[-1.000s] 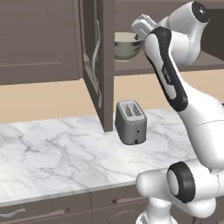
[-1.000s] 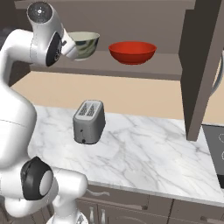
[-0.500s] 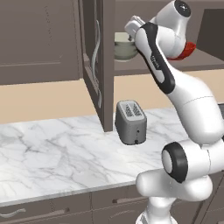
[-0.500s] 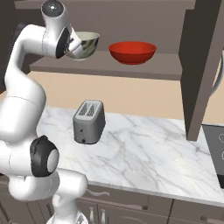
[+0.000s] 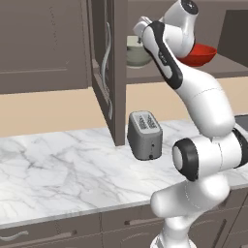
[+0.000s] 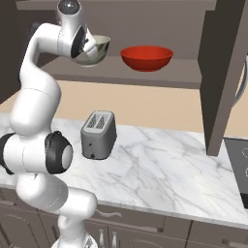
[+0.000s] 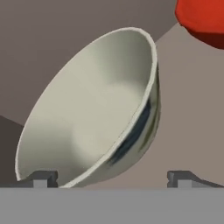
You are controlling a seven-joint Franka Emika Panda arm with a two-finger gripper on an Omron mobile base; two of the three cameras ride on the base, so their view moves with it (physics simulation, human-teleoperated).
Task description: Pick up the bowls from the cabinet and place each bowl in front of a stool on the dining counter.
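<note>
The gripper (image 7: 109, 178) is up at the cabinet shelf (image 6: 160, 77), right at the grey-green bowl (image 7: 92, 109). In the hand view its two dark fingertips (image 7: 41, 178) stand wide apart, one on each side of the bowl's near rim: the jaws are spread, with the near edge of the bowl lying between them. Whether either fingertip actually touches the rim cannot be told.

The grey-green bowl sits on the shelf at its left end as the right base view shows it (image 6: 93, 50), with the hand (image 6: 83, 44) pressed close against its left side. Its cream inside faces the hand camera.

The red bowl (image 6: 147, 57) rests on the same shelf to the right of the grey-green bowl, apart from it; in the hand view its edge (image 7: 203, 19) shows just beyond the grey-green bowl.

The cabinet door (image 5: 109, 72) stands open to the left of the grey-green bowl (image 5: 137, 54). Below the shelf, a grey toaster (image 6: 98, 134) stands on the marble worktop (image 6: 160, 169).
</note>
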